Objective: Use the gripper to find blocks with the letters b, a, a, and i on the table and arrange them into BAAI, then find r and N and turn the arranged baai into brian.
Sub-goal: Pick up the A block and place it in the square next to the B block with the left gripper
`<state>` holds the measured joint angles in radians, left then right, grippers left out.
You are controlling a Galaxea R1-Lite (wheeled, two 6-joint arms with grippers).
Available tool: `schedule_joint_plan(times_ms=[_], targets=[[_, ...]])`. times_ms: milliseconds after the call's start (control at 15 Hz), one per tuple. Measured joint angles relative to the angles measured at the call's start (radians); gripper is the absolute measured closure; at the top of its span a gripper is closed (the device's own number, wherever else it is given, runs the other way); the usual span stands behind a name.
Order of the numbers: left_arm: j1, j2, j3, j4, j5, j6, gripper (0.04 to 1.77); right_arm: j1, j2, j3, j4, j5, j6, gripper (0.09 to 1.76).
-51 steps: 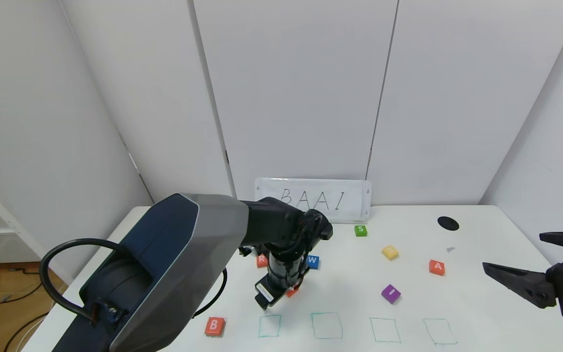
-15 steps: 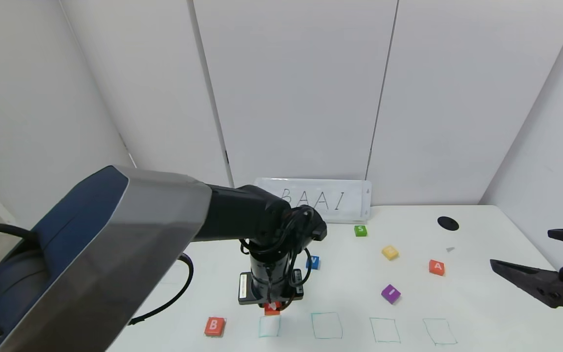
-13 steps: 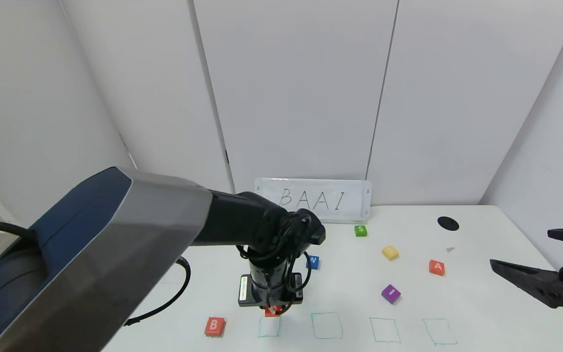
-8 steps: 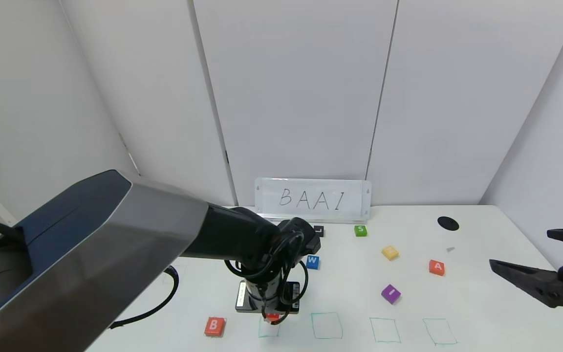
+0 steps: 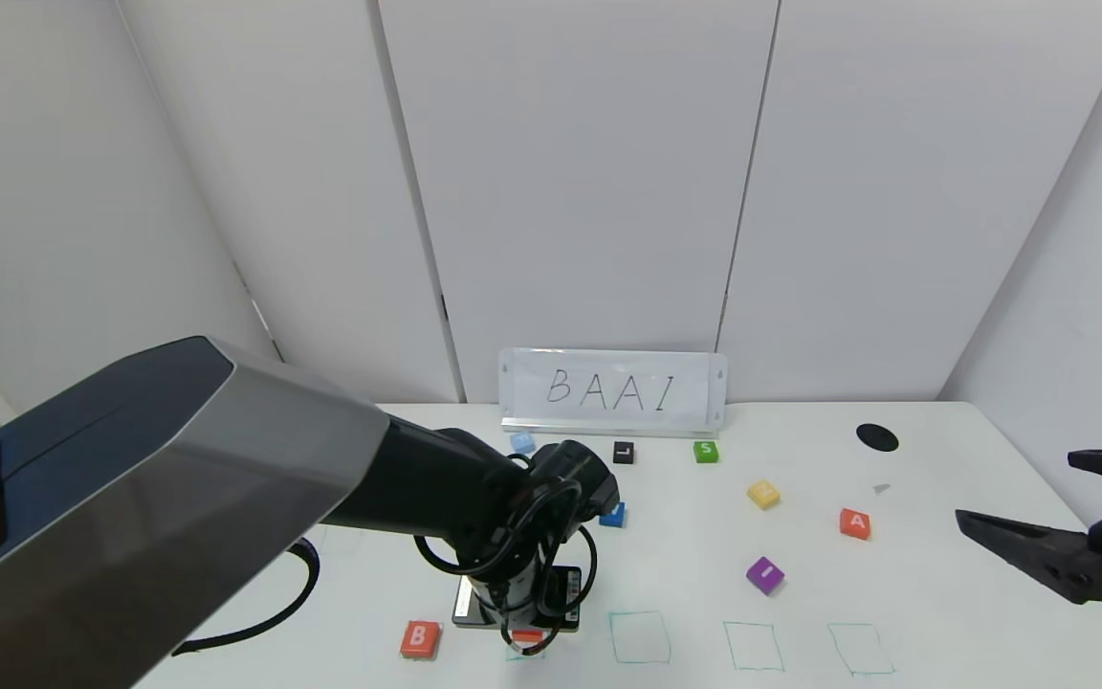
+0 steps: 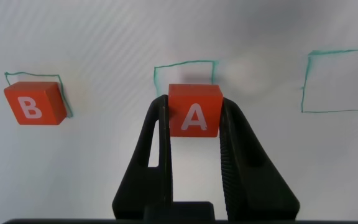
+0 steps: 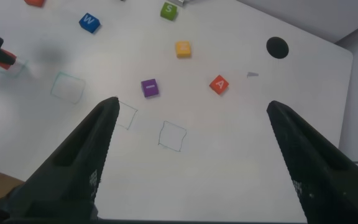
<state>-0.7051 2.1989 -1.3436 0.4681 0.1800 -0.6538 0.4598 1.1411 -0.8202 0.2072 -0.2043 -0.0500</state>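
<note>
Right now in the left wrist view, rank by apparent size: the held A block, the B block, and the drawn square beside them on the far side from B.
1. Drawn square, largest.
2. A block, held in the left gripper.
3. B block, slightly smaller-looking; the A is raised nearer the camera, so they may match.

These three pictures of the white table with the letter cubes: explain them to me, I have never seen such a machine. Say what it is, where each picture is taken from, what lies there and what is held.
This is a robot with two arms, each ending in a two-fingered gripper. The wide picture comes from a camera on its head, looking down at the table. The other two come from cameras on the wrists.

The left gripper is shut on an orange-red A block, holding it low over a teal drawn square. Beside it, the B block lies on the first square. The right gripper hangs open and empty at the table's right side.

Also on the table: another A block, a purple I block, yellow, green S, black L and blue cubes, and a sign reading BAAI.
</note>
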Motion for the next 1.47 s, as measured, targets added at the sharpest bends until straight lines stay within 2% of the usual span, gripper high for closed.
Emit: schedule_joint_plan(times_ms=[333,733,1200,1467], targets=[[-0.005,-0.024,0.024,-0.014,-0.002,0.0,1.31,0.001,0.0,0.001,0.001,0.0,-0.001,0.14],[-0.006,-0.04,0.047,-0.022,-0.041,-0.001,1.31,0.001,-0.002,0.001,0.001,0.0,-0.002,0.14],[-0.006,-0.029,0.057,-0.028,-0.034,-0.003,1.31,0.013,-0.002,0.006,0.001,-0.001,-0.003,0.14],[-0.005,-0.024,0.106,-0.141,-0.028,-0.004,1.31,0.016,-0.003,0.007,0.001,-0.001,-0.003,0.14]])
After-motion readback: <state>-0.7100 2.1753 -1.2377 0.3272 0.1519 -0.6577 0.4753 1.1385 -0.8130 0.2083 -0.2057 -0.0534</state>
